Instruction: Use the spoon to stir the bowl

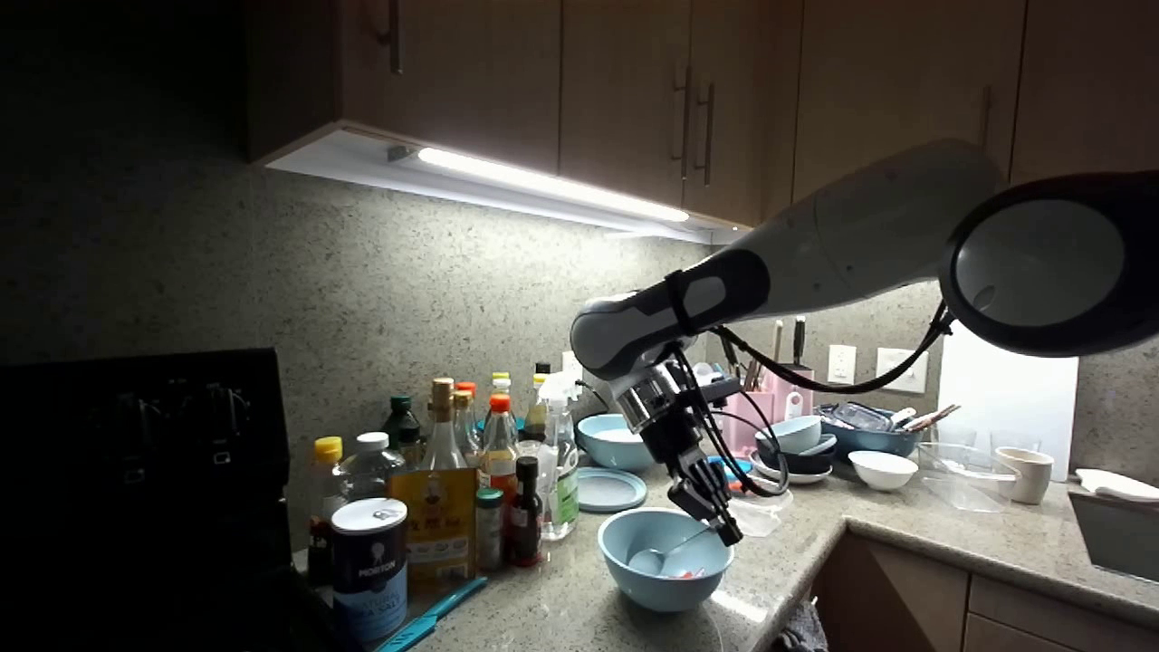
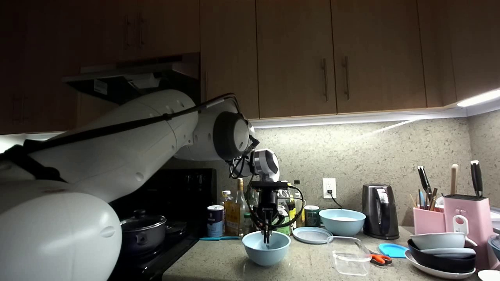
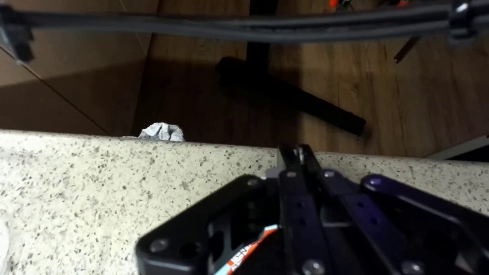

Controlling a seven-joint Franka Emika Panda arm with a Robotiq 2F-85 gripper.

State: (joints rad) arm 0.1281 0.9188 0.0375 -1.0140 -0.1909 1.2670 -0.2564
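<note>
One bowl [image 1: 665,593] sits low in the frame, just right of centre, in an exterior view, the spoon [image 1: 646,562] resting head-first inside. Getting the spoon into place looks done; the stirring itself is either left or under way, which of the two cannot be told. The gripper [image 1: 727,531], tilted over the bowl's right rim there, is clamped on the spoon; the arm [image 1: 869,231] spans leftward from the right edge, then bends down.
</note>
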